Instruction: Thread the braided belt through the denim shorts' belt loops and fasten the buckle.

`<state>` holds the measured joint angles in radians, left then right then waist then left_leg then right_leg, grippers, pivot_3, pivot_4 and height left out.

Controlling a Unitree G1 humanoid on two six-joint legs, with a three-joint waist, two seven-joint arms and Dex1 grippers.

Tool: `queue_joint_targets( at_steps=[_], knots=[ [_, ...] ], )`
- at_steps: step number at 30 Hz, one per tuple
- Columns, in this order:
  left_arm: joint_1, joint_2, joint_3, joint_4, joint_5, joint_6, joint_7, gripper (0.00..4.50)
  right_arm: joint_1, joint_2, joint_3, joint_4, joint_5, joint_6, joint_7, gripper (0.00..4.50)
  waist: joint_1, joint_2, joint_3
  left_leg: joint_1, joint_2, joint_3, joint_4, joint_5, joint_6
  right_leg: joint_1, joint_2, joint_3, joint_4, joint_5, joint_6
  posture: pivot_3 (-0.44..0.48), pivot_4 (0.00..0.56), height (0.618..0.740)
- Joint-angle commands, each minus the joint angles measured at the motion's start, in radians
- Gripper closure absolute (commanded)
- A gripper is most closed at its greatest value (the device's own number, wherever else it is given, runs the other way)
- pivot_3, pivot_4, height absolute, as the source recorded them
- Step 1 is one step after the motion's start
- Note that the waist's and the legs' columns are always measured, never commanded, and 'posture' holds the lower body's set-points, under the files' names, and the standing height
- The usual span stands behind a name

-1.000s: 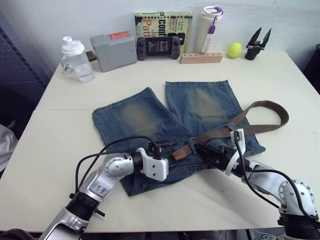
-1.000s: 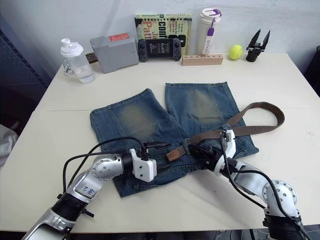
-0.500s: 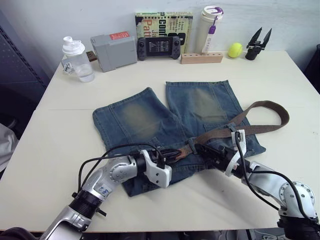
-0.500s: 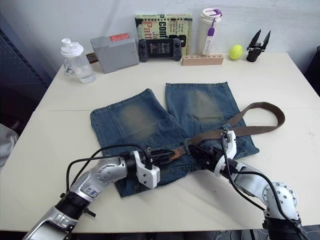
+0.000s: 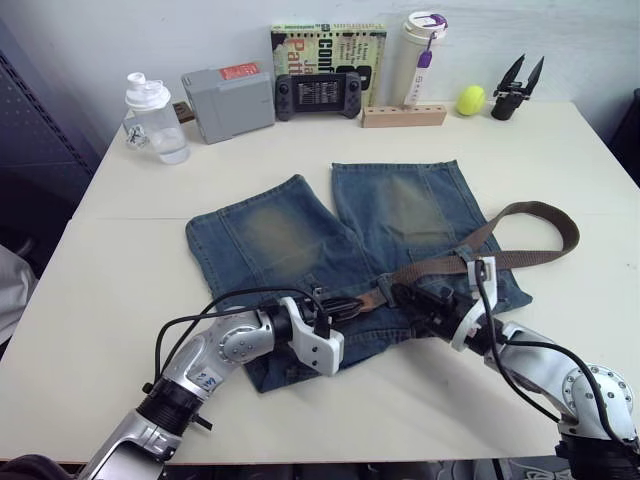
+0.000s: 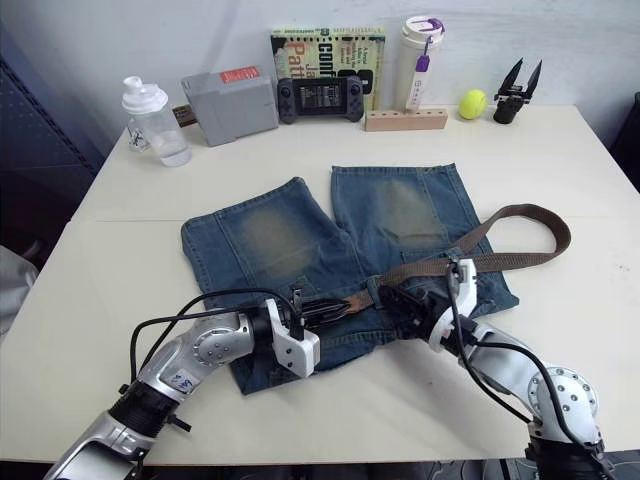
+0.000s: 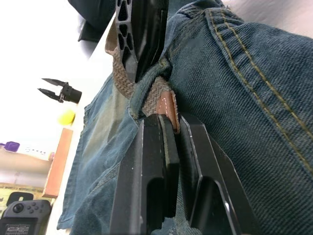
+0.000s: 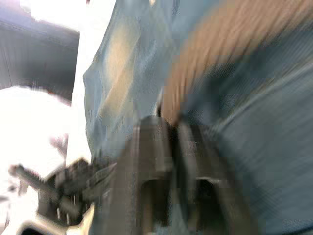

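Faded blue denim shorts (image 5: pixel 340 240) flat on table (image 5: pixel 120 290), waistband nearest robot. Woven brown belt (image 5: pixel 520 245) runs along waistband, loops off R side. L gripper (image 7: pixel 172 128) clamps belt's smooth leather tip at a denim loop (image 7: pixel 146 88). R gripper (image 5: pixel 400 296) on belt nearby, fingers nearly together; can't tell if gripping.

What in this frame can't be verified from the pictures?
- Buckle: not identifiable in the eye views, where the braided belt runs under the right end effector.
- Right end effector's grip: right wrist view is motion-blurred.
- Belt tip: pinched by the left end effector; how many belt loops it passed is hidden by denim shorts folds.
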<state>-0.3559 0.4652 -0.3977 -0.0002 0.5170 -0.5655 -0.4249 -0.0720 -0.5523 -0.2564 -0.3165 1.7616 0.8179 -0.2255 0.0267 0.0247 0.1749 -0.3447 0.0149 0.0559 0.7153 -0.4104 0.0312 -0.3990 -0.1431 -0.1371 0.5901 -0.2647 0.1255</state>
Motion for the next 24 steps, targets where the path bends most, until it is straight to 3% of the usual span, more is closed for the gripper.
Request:
queue_joint_targets(
  at_steps=[1,5,6,9,11,15,19,22,24],
  knots=[
    [0.003,0.008,0.011,-0.027,0.003,0.007,-0.001,4.50,0.017,-0.152,-0.095,-0.102,-0.006,0.056,0.120,2.12,0.000,0.003,0.002,0.000,0.000,0.000,0.000,0.000,0.001,0.000,0.000,0.000,0.000,0.000,0.000,0.000,0.150,0.726],
    [0.000,0.004,0.007,-0.027,-0.002,0.007,-0.005,4.50,0.106,-0.408,-0.114,-0.306,-0.382,0.029,0.534,0.16,0.000,0.005,0.003,0.000,0.000,0.001,0.000,-0.001,0.002,0.000,-0.001,0.000,-0.001,0.000,0.000,0.000,0.150,0.726],
    [0.000,0.003,0.006,-0.027,-0.004,0.007,-0.006,4.50,0.138,-0.465,-0.108,-0.344,-0.477,-0.002,0.628,0.07,0.000,0.005,0.003,0.000,0.000,0.001,0.000,-0.001,0.002,0.000,0.000,0.000,-0.001,0.000,0.001,0.000,0.150,0.726],
    [-0.003,0.001,0.004,-0.021,-0.005,0.007,-0.008,4.50,0.292,-0.679,0.049,-0.354,-1.023,-0.313,0.859,0.07,0.001,0.003,0.004,0.000,0.000,0.001,0.000,-0.001,0.002,0.000,0.001,0.000,-0.002,0.000,0.001,0.000,0.150,0.726],
    [-0.003,-0.001,0.003,-0.022,-0.006,0.009,-0.009,4.50,0.320,-0.729,0.141,-0.295,-1.294,-0.512,0.897,0.07,0.000,-0.001,0.005,0.000,-0.001,0.001,0.000,-0.001,0.002,0.001,0.001,0.001,-0.003,0.001,0.003,0.000,0.150,0.726],
    [0.000,-0.005,0.004,-0.028,-0.010,0.016,-0.009,4.50,0.250,-0.707,0.307,-0.139,-1.670,-0.732,0.854,0.07,-0.001,-0.002,0.005,0.001,-0.003,0.003,0.000,-0.001,0.002,0.001,0.000,0.002,-0.004,0.002,0.005,0.000,0.150,0.726],
    [0.004,-0.008,0.004,-0.035,-0.010,0.023,-0.012,4.50,0.170,-0.618,0.369,-0.022,-1.834,-0.792,0.812,0.07,0.000,-0.005,0.006,0.003,-0.001,0.003,0.000,0.000,0.000,0.004,0.002,0.001,-0.005,0.002,0.005,0.000,0.150,0.726],
    [0.007,-0.009,0.006,-0.040,-0.008,0.028,-0.014,4.50,0.154,-0.571,0.376,0.016,-1.883,-0.817,0.821,0.86,-0.001,-0.008,0.005,0.007,0.000,0.003,0.000,0.000,0.000,0.008,0.003,0.002,-0.005,0.002,0.005,0.000,0.150,0.726],
    [0.008,-0.010,0.007,-0.044,-0.007,0.032,-0.014,4.50,0.156,-0.547,0.369,0.029,-1.887,-0.814,0.836,1.90,-0.001,-0.009,0.005,0.007,0.000,0.003,0.000,0.000,0.000,0.008,0.003,0.002,-0.005,0.002,0.005,0.000,0.150,0.726]
  ],
)
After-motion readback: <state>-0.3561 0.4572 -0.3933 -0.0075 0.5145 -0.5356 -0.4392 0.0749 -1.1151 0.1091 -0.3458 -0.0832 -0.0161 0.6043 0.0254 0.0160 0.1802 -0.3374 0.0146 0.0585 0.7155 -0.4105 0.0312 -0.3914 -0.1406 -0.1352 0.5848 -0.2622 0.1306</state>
